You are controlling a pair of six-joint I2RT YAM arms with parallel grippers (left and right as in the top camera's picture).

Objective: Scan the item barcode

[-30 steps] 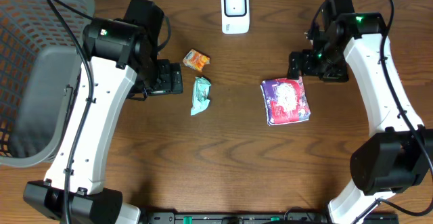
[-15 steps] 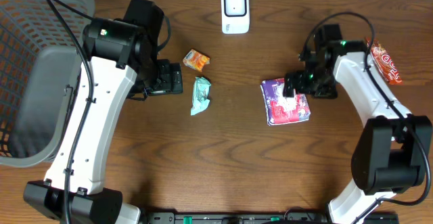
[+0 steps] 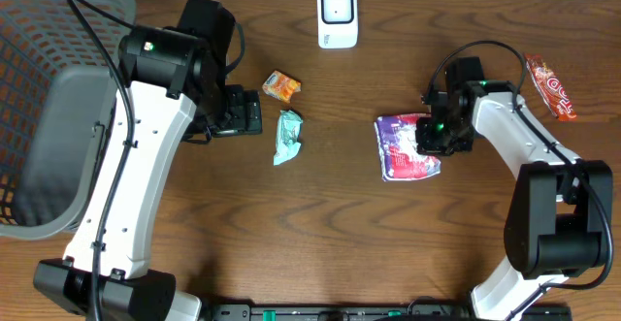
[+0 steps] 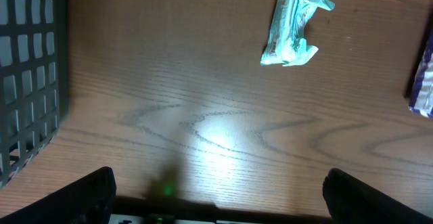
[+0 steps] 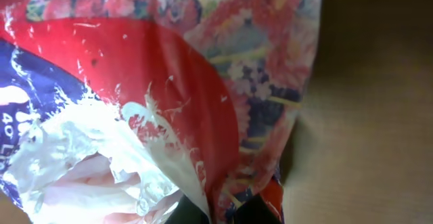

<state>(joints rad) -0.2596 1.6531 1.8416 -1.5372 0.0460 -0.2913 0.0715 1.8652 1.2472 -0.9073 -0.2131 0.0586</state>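
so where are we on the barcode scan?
Done: right gripper shut on the purple pack. In hand: just that grasp; the pack looks flat on the table, not yet lifted. To do: carry it to the white scanner at the far edge. Idle: left gripper, open by the teal packet.

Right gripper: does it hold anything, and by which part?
It is shut on the purple packet, pinching the wrapper at the edge nearest that arm. The left gripper is open and holds nothing.

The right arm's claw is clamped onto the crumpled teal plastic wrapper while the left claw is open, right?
Not quite. The right gripper is shut on the purple-and-red flowered plastic packet, not the teal wrapper, which lies untouched; the overhead view shows it. The left gripper is open.
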